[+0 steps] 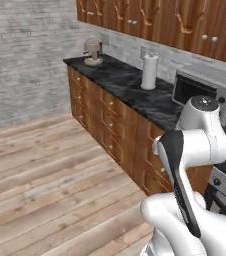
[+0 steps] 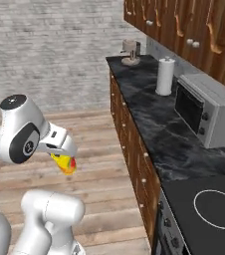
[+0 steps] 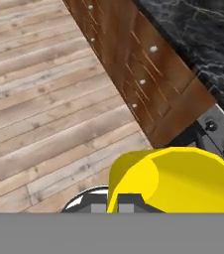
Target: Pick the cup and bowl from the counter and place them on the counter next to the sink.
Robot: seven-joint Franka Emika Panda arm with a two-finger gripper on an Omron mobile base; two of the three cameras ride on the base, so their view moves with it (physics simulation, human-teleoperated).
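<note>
The cup (image 2: 64, 164) is a small yellow-orange tumbler, held out over the wooden floor to the left of the cabinets. My gripper (image 2: 60, 155) is shut on it and points downward. In the hand view the cup (image 3: 178, 178) looms large at the lower right, its open mouth facing the camera, with a dark fingertip (image 3: 126, 202) against its rim. The black marble counter (image 2: 154, 114) runs along the wall on the right, seen also as the counter (image 1: 130, 85) from the other side. The bowl and the sink are out of view.
On the counter stand a silver toaster oven (image 2: 206, 107), a white paper towel roll (image 2: 165, 75) and a small beige appliance (image 2: 130, 52) at the far end. A black stovetop (image 2: 209, 209) lies nearest. Wooden drawer fronts (image 3: 143, 69) face the open floor (image 1: 40, 165).
</note>
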